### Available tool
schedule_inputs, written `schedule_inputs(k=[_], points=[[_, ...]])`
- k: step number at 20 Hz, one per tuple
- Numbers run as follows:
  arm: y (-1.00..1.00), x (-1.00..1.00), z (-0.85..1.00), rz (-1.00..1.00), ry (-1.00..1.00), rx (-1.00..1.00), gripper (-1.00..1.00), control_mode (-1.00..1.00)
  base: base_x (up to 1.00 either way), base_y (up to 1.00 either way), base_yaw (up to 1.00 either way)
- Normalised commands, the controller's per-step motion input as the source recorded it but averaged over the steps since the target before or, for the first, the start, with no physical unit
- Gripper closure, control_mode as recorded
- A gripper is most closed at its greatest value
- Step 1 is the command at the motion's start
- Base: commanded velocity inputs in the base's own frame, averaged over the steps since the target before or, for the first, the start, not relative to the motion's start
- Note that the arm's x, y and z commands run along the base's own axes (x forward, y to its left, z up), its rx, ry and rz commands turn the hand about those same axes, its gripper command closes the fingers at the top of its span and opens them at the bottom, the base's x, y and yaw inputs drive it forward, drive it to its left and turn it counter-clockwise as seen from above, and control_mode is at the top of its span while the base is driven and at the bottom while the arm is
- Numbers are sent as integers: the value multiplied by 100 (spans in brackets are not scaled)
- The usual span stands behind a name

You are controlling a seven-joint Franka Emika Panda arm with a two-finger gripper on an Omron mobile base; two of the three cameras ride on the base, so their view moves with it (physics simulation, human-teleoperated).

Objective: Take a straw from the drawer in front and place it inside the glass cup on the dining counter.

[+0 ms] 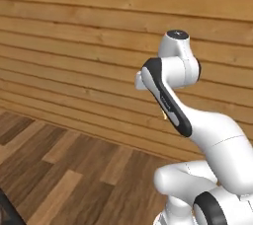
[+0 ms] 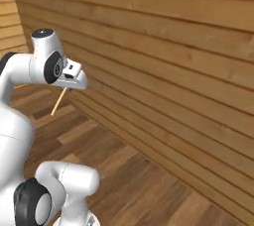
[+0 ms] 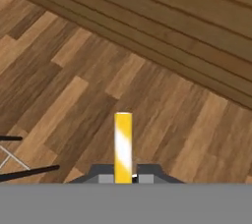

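Text on my arm: faint marks on the dark band, too small to read.
Straw: yellow with a white stripe, no text.
Wall: bare wood planks, no sign or label.
Floor: wood boards, no numbers or marks.
Readable text overall: none.

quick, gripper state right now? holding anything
gripper: closed on the straw, which sticks out from between the fingertips, over the wood floor.
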Motion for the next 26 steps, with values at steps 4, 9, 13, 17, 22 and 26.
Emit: schedule_inputs(k=[4, 9, 13, 17, 22, 26], points=[[0, 0, 0, 0, 0, 0, 100, 100, 100, -8, 60], [0, 0, 0, 0, 0, 0, 100, 100, 100, -2, 69], [0, 0, 0, 0, 0, 0, 100, 100, 100, 0, 75], [0, 0, 0, 0, 0, 0, 100, 100, 100, -1, 75], [0, 0, 0, 0, 0, 0, 100, 100, 97, -9, 73], [0, 0, 0, 0, 0, 0, 100, 100, 79, -23, 71]])
